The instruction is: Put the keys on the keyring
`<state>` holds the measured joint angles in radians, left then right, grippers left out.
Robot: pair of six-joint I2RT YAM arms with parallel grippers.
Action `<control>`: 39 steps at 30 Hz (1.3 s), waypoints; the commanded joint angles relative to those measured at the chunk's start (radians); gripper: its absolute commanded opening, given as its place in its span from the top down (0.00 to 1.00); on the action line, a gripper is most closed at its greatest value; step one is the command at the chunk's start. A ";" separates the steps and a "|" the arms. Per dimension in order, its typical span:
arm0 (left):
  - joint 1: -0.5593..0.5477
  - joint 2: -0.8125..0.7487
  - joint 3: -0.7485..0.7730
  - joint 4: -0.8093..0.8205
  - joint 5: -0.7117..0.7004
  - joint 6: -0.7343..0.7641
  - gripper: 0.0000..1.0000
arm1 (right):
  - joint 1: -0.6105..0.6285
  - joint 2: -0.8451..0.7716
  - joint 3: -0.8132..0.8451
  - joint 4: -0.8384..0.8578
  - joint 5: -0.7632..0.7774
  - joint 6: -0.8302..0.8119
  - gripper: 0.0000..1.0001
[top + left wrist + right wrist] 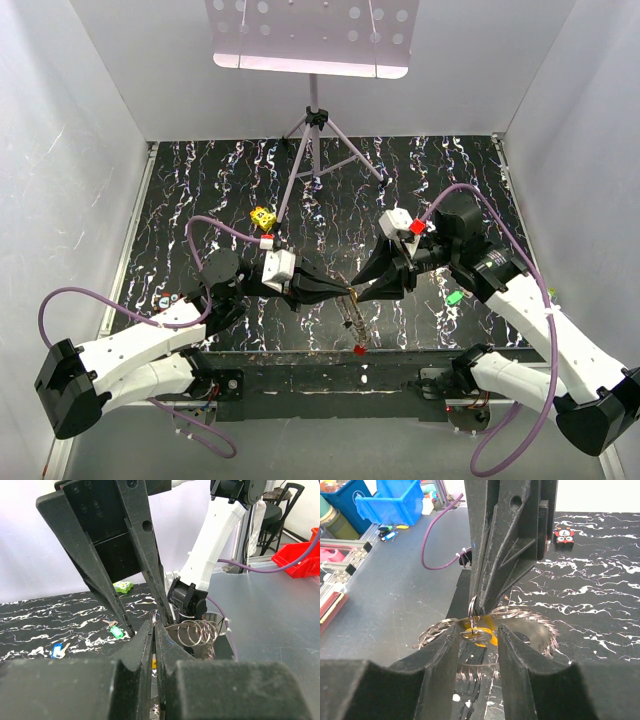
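My two grippers meet tip to tip over the table's front middle. My left gripper (343,292) is shut on a thin wire ring of the keyring (540,622), a spiky wreath of grey metal that hangs below both tips (350,318). My right gripper (477,630) is closing on the orange key (487,637), its head lying flat between the fingers with a small ring across it. A red key (358,350) shows at the low end of the cluster. A green key (455,297) and a blue key (57,651) lie on the table.
A yellow dotted cube (263,217) sits mid-table behind the left arm. A tripod stand (315,120) rises at the back centre. White walls close in the black marbled table (200,180). A black front ledge (300,362) runs under the grippers.
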<state>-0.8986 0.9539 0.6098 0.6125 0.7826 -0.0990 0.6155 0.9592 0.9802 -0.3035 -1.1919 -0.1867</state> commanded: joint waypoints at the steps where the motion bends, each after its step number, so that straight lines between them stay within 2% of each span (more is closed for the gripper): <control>1: 0.001 -0.014 -0.010 0.059 -0.037 -0.015 1.00 | 0.013 0.000 0.020 0.072 -0.003 0.021 0.59; 7: 0.003 -0.009 -0.015 0.064 -0.051 -0.015 1.00 | 0.020 0.004 0.025 0.109 0.009 0.067 0.65; 11: 0.003 -0.004 -0.018 0.076 -0.055 -0.024 1.00 | 0.030 0.003 0.011 0.113 0.029 0.076 0.72; 13: 0.003 -0.004 -0.018 0.081 -0.060 -0.027 1.00 | 0.035 0.003 0.002 0.113 0.037 0.078 0.79; 14: 0.003 -0.009 -0.019 0.081 -0.063 -0.027 1.00 | 0.036 0.003 -0.003 0.113 0.038 0.076 0.86; 15: 0.001 -0.010 -0.021 0.081 -0.066 -0.028 1.00 | 0.038 0.003 -0.002 0.110 0.037 0.076 0.98; 21: 0.003 -0.017 -0.030 0.081 -0.089 -0.047 1.00 | 0.039 0.003 0.032 0.046 0.098 0.052 0.99; 23: 0.003 -0.024 -0.030 0.055 -0.114 -0.060 0.88 | 0.039 0.003 0.049 0.002 0.123 0.024 0.99; 25: 0.003 -0.038 -0.027 0.012 -0.138 -0.067 0.68 | 0.039 0.006 0.070 -0.060 0.141 -0.017 0.99; 27: 0.001 -0.059 -0.015 -0.067 -0.167 -0.062 0.54 | 0.039 0.010 0.097 -0.144 0.155 -0.074 0.99; 30: 0.003 -0.095 0.025 -0.225 -0.221 -0.038 0.39 | 0.039 0.029 0.146 -0.306 0.184 -0.190 0.99; 33: 0.004 -0.107 0.082 -0.399 -0.246 0.021 0.37 | 0.039 0.065 0.225 -0.478 0.219 -0.328 0.99; 34: 0.004 -0.066 0.164 -0.554 -0.252 0.086 0.38 | 0.039 0.102 0.288 -0.614 0.268 -0.441 0.99; 36: 0.004 -0.026 0.212 -0.606 -0.235 0.131 0.41 | 0.038 0.127 0.331 -0.673 0.299 -0.491 0.99; 39: 0.004 0.006 0.234 -0.588 -0.177 0.159 0.42 | 0.038 0.153 0.360 -0.712 0.348 -0.517 0.99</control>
<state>-0.8978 0.9291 0.7918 0.1410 0.5709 -0.0307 0.6502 1.0920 1.2644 -0.8742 -0.9096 -0.5735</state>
